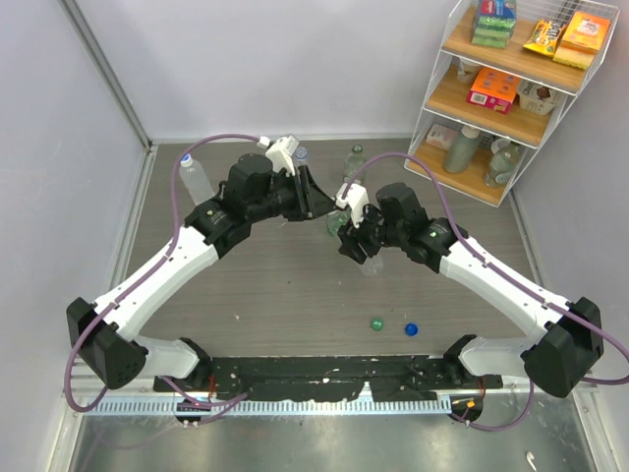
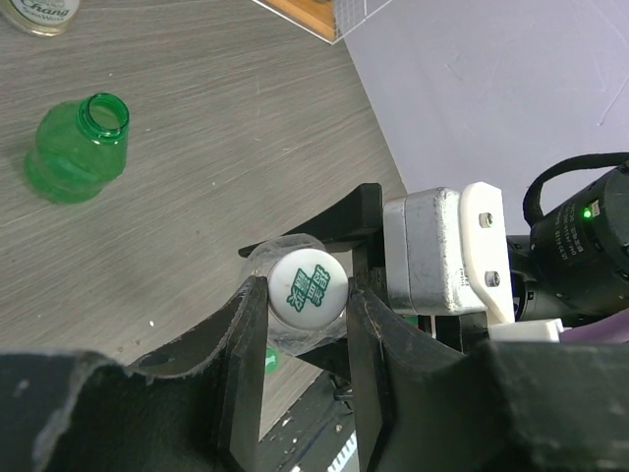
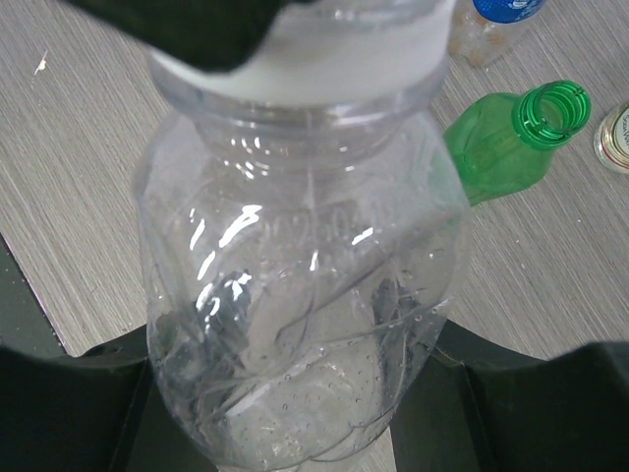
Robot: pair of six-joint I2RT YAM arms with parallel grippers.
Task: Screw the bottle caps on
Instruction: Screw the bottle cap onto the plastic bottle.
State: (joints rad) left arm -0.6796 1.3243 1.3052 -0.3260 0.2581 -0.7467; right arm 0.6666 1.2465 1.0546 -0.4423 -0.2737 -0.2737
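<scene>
your right gripper [image 3: 295,403] gripped the clear bottle [image 3: 295,265] steady so your left gripper [image 2: 305,295], clamped on the white cap [image 2: 309,283], could twist it onto the neck.

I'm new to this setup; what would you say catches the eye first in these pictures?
At the centre of the table, the right gripper clamps the clear bottle while the left gripper pinches a white cap at its mouth. Close by is an uncapped green bottle, and a green cap and a blue cap lie loose toward the near edge.
</scene>
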